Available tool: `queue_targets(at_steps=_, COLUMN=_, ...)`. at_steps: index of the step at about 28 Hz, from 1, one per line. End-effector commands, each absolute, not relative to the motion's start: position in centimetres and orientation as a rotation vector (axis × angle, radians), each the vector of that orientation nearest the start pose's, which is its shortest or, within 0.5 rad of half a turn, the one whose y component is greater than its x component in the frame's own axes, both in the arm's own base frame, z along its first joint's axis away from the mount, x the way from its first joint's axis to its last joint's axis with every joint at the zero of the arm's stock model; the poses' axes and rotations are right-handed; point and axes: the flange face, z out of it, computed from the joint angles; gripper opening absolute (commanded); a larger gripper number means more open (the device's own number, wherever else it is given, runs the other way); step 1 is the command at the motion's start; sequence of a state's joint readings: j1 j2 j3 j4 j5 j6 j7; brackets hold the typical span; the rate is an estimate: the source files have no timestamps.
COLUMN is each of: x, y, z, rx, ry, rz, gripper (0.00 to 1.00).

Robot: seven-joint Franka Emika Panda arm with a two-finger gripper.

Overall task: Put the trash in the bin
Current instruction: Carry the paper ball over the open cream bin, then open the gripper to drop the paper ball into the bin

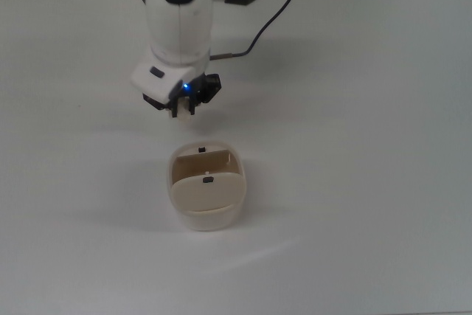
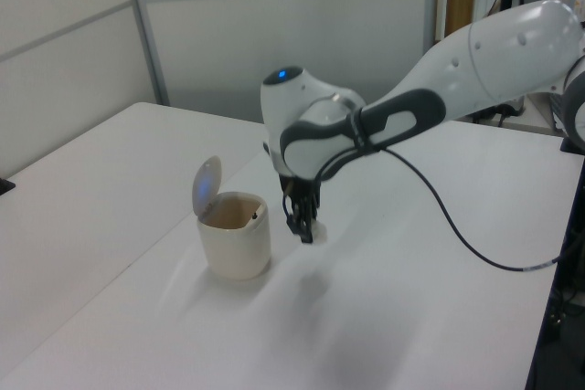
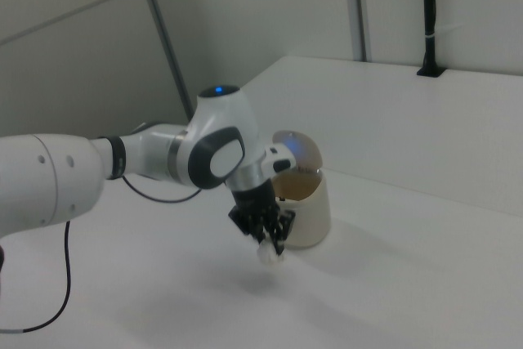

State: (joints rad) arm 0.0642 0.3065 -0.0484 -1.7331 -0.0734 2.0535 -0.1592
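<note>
The claw (image 3: 270, 243), clamped on the trash (image 3: 268, 255), hangs above the counter (image 3: 425, 284) just beside the open bin (image 3: 310, 210).

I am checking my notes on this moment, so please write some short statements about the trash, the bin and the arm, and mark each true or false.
1. The gripper holds the trash above the table. True.
2. The bin has its flap lid closed. False: it stands tipped open.
3. The trash already lies inside the bin. False: it hangs between the jaws, outside the bin.
4. The bin stands upright. True.
</note>
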Motion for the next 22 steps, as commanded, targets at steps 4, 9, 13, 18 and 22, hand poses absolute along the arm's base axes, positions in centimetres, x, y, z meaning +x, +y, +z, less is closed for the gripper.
queue_targets(at_steps=4, x=66.6, y=0.9, z=47.4, rx=-3.208, ry=-0.219, rz=-0.339, gripper=0.33)
queue_targets(at_steps=9, x=68.4, y=2.6, z=48.2, rx=-3.145, ry=-0.133, rz=-0.640, gripper=0.34)
queue_targets(at_steps=13, x=69.4, y=3.3, z=48.0, rx=-3.092, ry=-0.080, rz=-0.786, gripper=0.37)
queue_targets(at_steps=18, x=69.7, y=4.1, z=47.7, rx=-3.056, ry=-0.010, rz=-0.807, gripper=1.00)
queue_targets(at_steps=22, x=69.6, y=4.5, z=48.1, rx=-3.034, ry=0.084, rz=-0.810, gripper=1.00)
